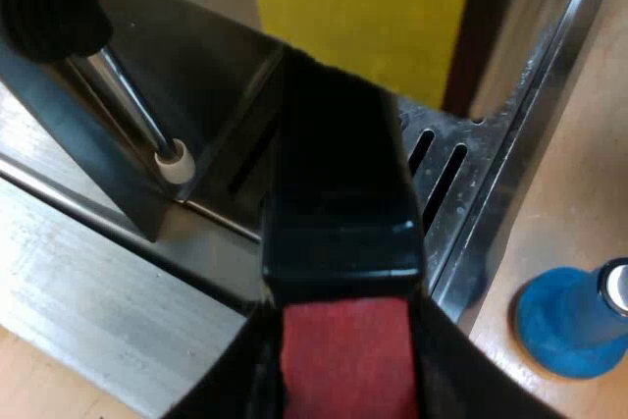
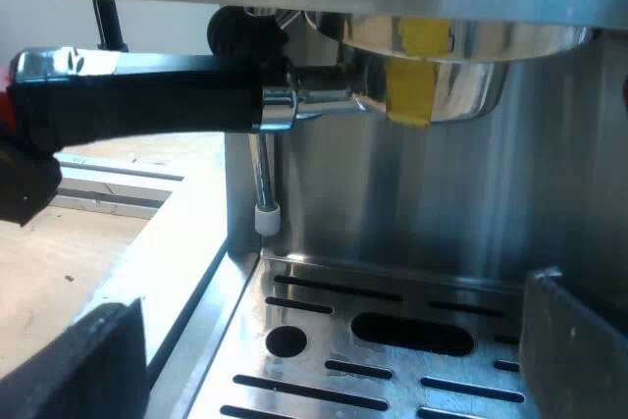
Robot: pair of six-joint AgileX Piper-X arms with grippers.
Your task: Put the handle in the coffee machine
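Though raised to the espresso machine [image 2: 442, 193], not yet locked, by the look of it. Holder [image 2: 432, 66] with its basket up in the brew head, dark handle [image 2: 147, 105] jutting sideways near the steam wand [image 2: 263, 183]. Left gripper [image 1: 348, 380] clamped on the red end, fingers [image 1: 231, 390] tight either side. Right gripper [image 2: 329, 340] over the drip tray [image 2: 326, 333], fingers [image 2: 93, 360] spread wide, holding nothing. Left to do, probably: twist home, let go.

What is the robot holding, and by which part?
The left gripper grips the holder by the red end of its handle. The right gripper is open and holds nothing.
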